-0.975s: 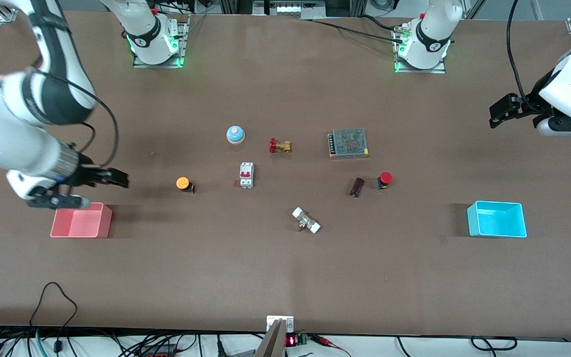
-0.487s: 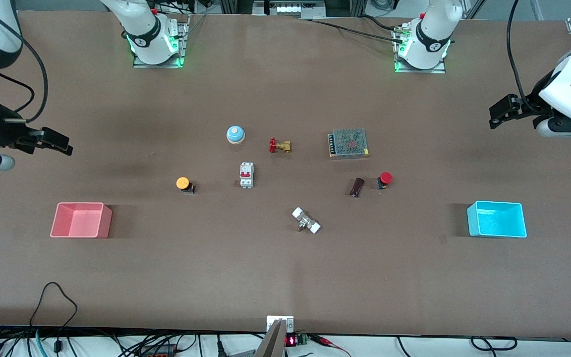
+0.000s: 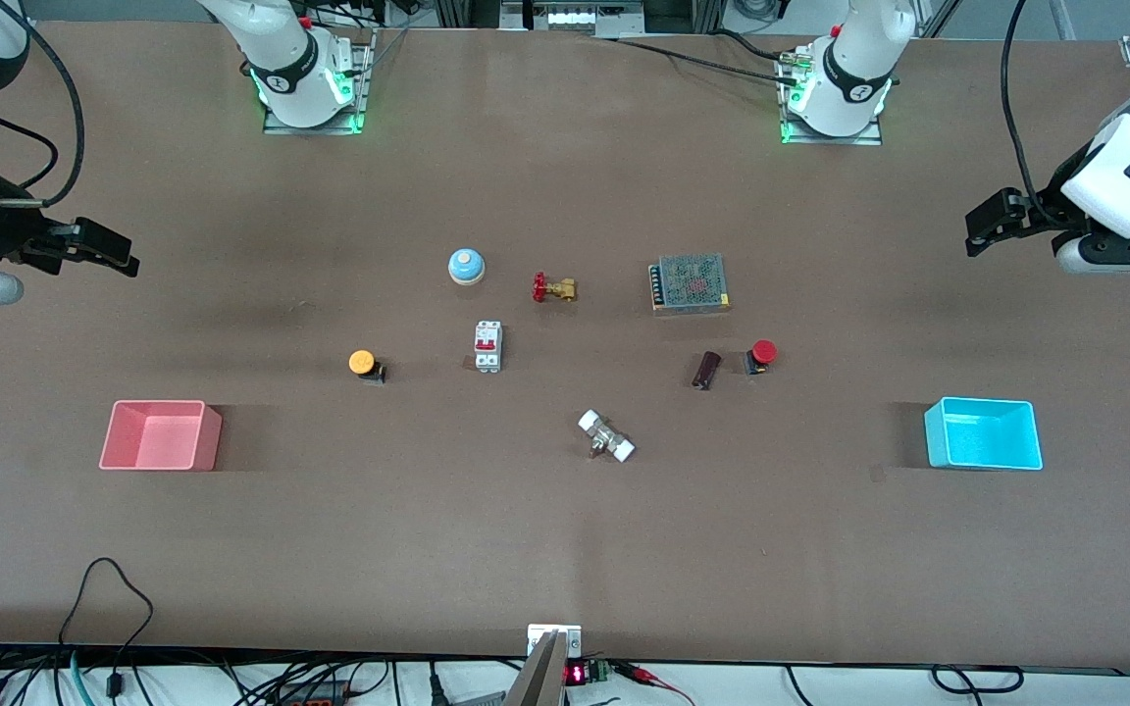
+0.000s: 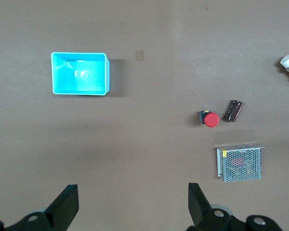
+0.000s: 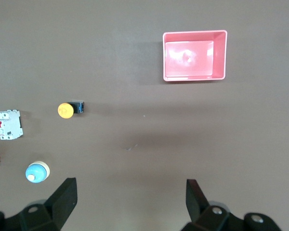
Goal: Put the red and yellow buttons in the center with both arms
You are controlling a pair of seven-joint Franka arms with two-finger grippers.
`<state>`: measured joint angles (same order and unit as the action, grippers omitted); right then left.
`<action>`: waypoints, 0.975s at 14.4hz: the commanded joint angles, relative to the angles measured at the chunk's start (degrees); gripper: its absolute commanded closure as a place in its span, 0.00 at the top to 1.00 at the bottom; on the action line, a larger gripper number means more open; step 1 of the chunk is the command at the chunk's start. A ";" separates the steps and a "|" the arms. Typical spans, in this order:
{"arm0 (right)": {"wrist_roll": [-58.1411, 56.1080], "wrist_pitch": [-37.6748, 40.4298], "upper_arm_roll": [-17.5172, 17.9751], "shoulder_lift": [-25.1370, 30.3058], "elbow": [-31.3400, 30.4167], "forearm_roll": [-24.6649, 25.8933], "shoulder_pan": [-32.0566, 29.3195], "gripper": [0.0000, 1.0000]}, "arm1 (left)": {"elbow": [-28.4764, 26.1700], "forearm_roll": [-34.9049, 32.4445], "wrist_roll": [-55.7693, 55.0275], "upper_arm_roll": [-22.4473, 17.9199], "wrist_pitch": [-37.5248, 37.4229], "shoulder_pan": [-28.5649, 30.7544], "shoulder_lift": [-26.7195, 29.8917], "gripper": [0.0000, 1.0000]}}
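The red button (image 3: 763, 354) lies on its side on the brown tabletop (image 3: 565, 549), toward the left arm's end; it also shows in the left wrist view (image 4: 209, 119). The yellow button (image 3: 364, 364) lies toward the right arm's end and shows in the right wrist view (image 5: 69, 109). My left gripper (image 3: 979, 227) hangs open and empty high over the table's end, above the cyan bin (image 3: 983, 433). My right gripper (image 3: 112, 253) hangs open and empty over the other end, above the pink bin (image 3: 161, 435).
Between the buttons lie a blue-rimmed bell (image 3: 466, 266), a brass valve with red handle (image 3: 553, 288), a white circuit breaker (image 3: 487, 346), a mesh power supply (image 3: 690, 283), a dark capacitor (image 3: 706, 370) beside the red button, and a white fitting (image 3: 606, 436).
My right gripper has risen from beside the pink bin and drawn back toward the table's end. My left gripper has barely moved. Nothing on the table has moved.
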<state>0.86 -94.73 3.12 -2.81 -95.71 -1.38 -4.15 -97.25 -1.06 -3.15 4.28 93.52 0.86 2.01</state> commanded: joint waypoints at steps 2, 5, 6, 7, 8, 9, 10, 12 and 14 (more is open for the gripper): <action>-0.33 0.95 0.05 0.43 -0.27 0.67 0.19 1.00 | 1.81 -0.78 0.78 0.47 -1.05 0.11 -0.78 1.00; -0.33 0.95 0.05 0.34 -0.27 0.76 0.28 1.00 | 1.81 -0.78 0.43 0.73 -1.05 0.11 -0.78 1.00; -0.42 0.95 0.05 0.34 -0.27 0.76 0.28 1.00 | 2.07 -0.78 0.34 0.82 -1.05 0.11 -0.78 1.00; -0.33 0.95 0.05 0.34 -0.27 0.76 0.28 1.00 | 2.94 -0.78 0.34 1.34 -1.23 0.11 -0.87 1.00; -0.33 0.95 0.05 0.34 -0.18 0.76 0.28 1.00 | 3.04 -0.78 0.34 1.52 -1.32 0.11 -0.87 1.00; -0.33 1.04 0.05 0.34 -0.18 0.76 0.28 1.00 | 3.04 -0.78 0.34 1.52 -1.49 0.11 -0.87 1.00; -0.33 1.04 0.05 0.26 0.08 0.76 0.28 1.00 | 3.04 -0.78 0.34 1.52 -1.58 0.11 -0.87 1.00; -0.33 1.04 0.05 0.08 0.08 0.76 0.28 1.00 | 3.04 -0.70 0.34 1.43 -1.58 0.20 -0.87 1.00; -0.33 0.95 0.05 -0.01 0.43 0.76 0.19 1.00 | 3.04 -0.70 0.60 1.43 -1.67 0.28 -0.87 1.00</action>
<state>0.86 -94.43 3.12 -2.82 -95.88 -1.34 -4.13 -96.00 -1.06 -3.15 5.46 93.31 0.86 1.90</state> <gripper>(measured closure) 0.000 0.000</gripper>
